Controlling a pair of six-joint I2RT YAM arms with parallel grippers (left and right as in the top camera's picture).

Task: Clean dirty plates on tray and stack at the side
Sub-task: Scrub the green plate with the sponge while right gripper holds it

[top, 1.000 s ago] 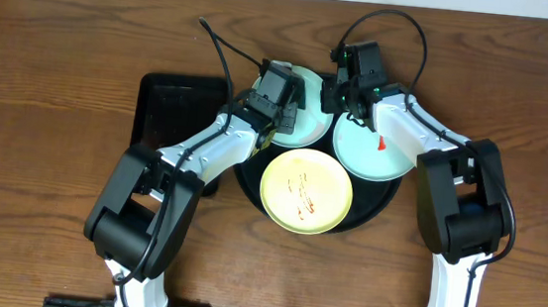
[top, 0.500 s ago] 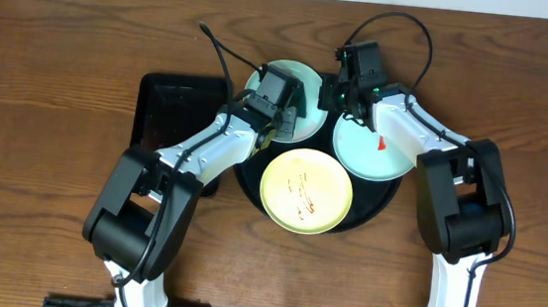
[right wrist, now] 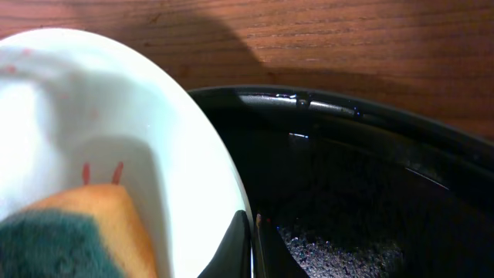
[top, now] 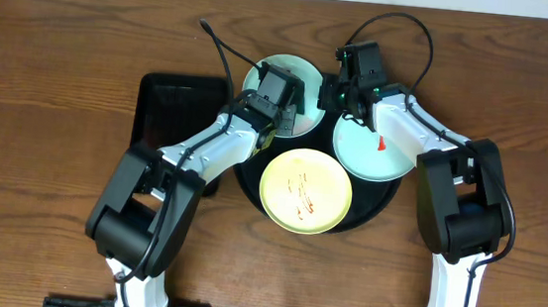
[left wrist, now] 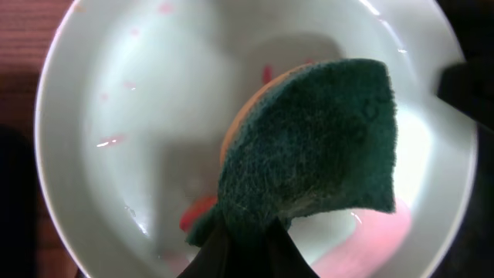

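Far mint plate [top: 310,82] sits at 11 o'clock on the round tray [top: 378,197] and seems to overhang its edge. Left claw [left wrist: 247,239] is pinched tight on the sponge [left wrist: 309,147], yellow foam face against the plate floor. Right claw [right wrist: 252,232] is fully closed, apparently nipping that plate's near rim as an anchor.

Scrub step, my read:
- Red remains: a thin streak at 12 o'clock of the sponge, a smudge at 7 and a pink smear at 5. Sweep the pad across all three.
- Pad flat, short strokes, modest pressure. The plate is glossy and only rim-held, so a hard push could pivot it out of the right claw or off the tray.
- Drive strokes toward the anchored rim, not away.

Containers:
- Round tray: second mint plate [top: 358,156] at 2 o'clock with a red mark; yellow plate [top: 305,191] at 6 o'clock with dark streaks at centre.
- Rectangular tray [top: 173,115] at 9 o'clock on the surface [top: 62,75]: nothing visible in the exposed part.
- No stack at the side yet.
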